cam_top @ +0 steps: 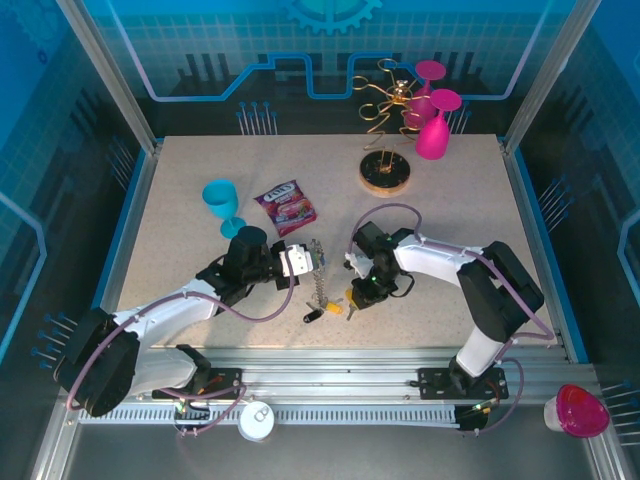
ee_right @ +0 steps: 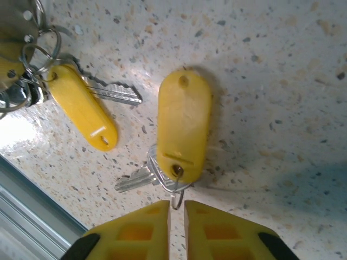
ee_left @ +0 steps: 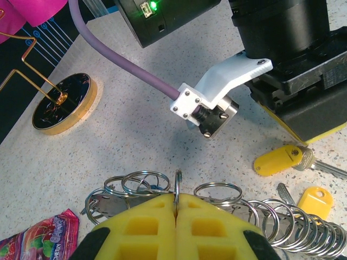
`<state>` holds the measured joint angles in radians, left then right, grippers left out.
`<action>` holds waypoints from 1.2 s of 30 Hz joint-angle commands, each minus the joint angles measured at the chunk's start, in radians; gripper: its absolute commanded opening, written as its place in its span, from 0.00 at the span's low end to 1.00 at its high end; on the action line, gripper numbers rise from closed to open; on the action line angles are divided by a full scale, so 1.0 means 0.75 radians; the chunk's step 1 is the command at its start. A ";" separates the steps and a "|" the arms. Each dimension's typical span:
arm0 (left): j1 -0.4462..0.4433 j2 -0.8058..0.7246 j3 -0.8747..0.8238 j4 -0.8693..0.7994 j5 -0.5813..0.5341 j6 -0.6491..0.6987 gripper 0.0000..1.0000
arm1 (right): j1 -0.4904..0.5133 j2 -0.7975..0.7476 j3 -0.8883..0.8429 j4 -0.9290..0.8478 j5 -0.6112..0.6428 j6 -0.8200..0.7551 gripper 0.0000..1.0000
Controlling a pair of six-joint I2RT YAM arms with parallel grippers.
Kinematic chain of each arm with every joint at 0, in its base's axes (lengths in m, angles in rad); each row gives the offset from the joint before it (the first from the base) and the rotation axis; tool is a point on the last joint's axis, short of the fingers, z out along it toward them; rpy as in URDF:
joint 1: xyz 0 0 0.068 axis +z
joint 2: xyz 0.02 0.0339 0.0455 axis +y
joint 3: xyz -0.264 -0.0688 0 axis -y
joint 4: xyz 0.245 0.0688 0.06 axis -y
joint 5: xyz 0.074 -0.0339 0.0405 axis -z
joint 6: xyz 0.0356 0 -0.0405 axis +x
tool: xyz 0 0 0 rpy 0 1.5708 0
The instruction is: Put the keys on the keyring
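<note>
From above: clamps keyring [cam_top: 317, 258] in left gripper [cam_top: 305, 260], chain [cam_top: 320, 288] dangling toward keys [cam_top: 330, 308] on table [cam_top: 200, 160]. Left wrist: pinches the keyring's thin wire between pressed-together fingers [ee_left: 146, 222]. Right wrist: brings right gripper [ee_right: 177, 208] nearly closed at yellow-tagged key [ee_right: 184, 127]; cannot tell whether gripped.
</note>
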<state>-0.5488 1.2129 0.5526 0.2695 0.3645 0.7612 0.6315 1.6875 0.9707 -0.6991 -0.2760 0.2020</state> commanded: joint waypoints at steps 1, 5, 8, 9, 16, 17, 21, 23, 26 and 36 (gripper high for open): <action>-0.003 0.015 -0.021 0.033 0.056 0.015 0.00 | -0.013 0.008 -0.009 0.035 -0.063 0.023 0.21; -0.002 0.015 -0.019 0.033 0.058 0.014 0.00 | -0.014 0.011 -0.014 0.058 -0.067 0.037 0.24; -0.001 0.013 -0.021 0.031 0.058 0.014 0.00 | -0.015 0.020 -0.014 0.057 -0.047 0.046 0.24; -0.002 0.014 -0.021 0.031 0.060 0.014 0.00 | -0.016 0.021 -0.014 0.053 -0.036 0.046 0.25; -0.001 0.002 -0.023 0.023 0.057 0.016 0.00 | -0.015 0.030 -0.018 0.045 -0.001 0.046 0.22; -0.002 0.002 -0.022 0.021 0.056 0.016 0.00 | -0.014 0.033 -0.020 0.046 -0.001 0.044 0.21; -0.001 -0.001 -0.021 0.014 0.052 0.021 0.00 | -0.015 0.041 -0.019 0.046 -0.003 0.040 0.16; -0.002 -0.005 -0.017 0.001 0.050 0.024 0.00 | -0.013 0.046 -0.018 0.046 -0.003 0.040 0.14; -0.001 -0.012 -0.017 -0.007 0.048 0.030 0.00 | -0.014 0.050 -0.017 0.047 0.005 0.035 0.08; -0.002 -0.003 -0.013 0.002 0.049 0.034 0.00 | 0.010 -0.267 -0.009 0.036 0.084 -0.106 0.00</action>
<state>-0.5488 1.2175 0.5526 0.2718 0.3744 0.7658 0.6289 1.5867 0.9611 -0.6590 -0.2394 0.1982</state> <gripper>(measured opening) 0.049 0.065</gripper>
